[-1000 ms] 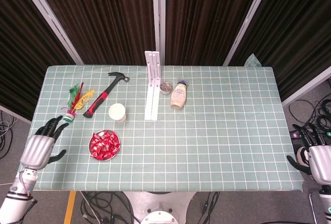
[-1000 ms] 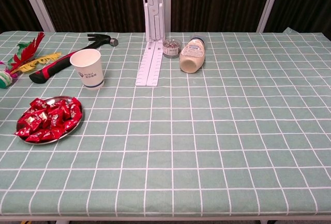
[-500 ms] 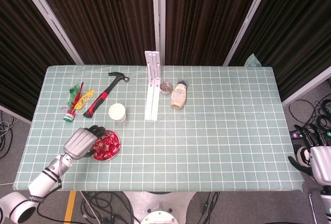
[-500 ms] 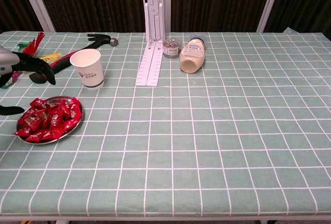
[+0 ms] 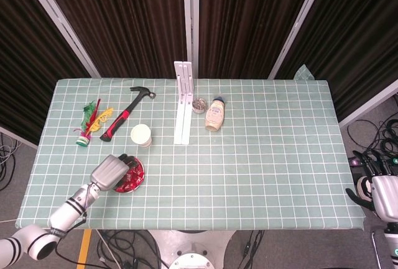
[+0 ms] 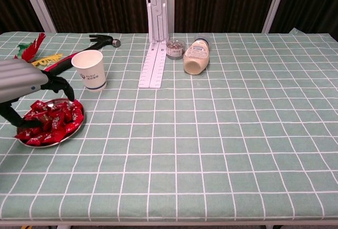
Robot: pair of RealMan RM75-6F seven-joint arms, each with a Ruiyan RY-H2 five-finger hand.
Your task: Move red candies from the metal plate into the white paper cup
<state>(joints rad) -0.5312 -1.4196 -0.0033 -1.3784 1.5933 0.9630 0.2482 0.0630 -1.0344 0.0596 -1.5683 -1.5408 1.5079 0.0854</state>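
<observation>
Far left, the left hand (image 5: 114, 173) has swung in fast: a second ago it was over the table's left end, half a second ago it had reached the plate's near rim, and now it is right over the metal plate (image 6: 74, 130), fingers (image 6: 64, 86) curled down and apart above the heap, nothing held as far as the chest view shows. The red candies (image 6: 50, 120) are all on the plate (none lifted yet, by the look of it), piled at the front-left of the table. So the reach is done and the pick itself looks to be next; the hand needs to close on a wrapper.

Just behind the plate stands the white paper cup (image 6: 90, 69), upright, mouth open, near enough for a short carry. Behind it lies a hammer (image 5: 126, 112). Across the middle, a white rack (image 5: 183, 102) and a bottle (image 5: 214, 113) on its side, both well clear.

Far right, the right hand (image 5: 380, 189) sits off the table edge as before, fingers apart, idle.
</observation>
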